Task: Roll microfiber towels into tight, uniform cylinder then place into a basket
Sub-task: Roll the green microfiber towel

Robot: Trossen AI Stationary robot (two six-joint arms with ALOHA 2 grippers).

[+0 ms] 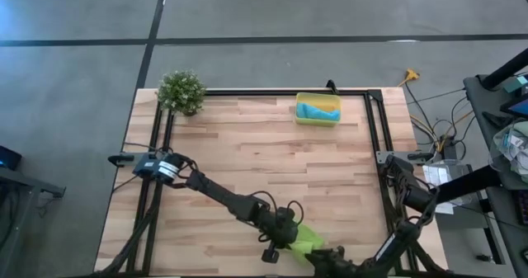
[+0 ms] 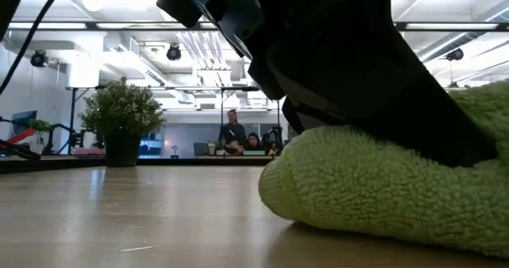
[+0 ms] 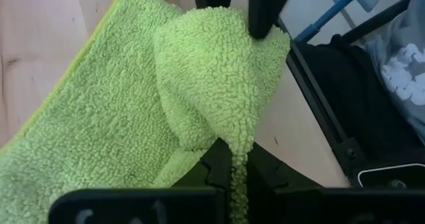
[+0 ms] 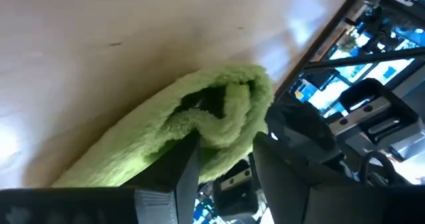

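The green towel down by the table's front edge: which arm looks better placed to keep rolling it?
Probably the left. Its gripper pinches a raised fold of the green towel, jaws shut on the cloth. The right gripper sits at the roll's end, jaws apart.

Towel (image 3: 199, 91): lime-green, plain. Basket (image 1: 318, 119): bright yellow; cloth inside (image 1: 318, 110) appears turquoise-blue. Table (image 1: 247, 158): light wood, striped planks. Plant (image 1: 181, 90): green. Arms: black.
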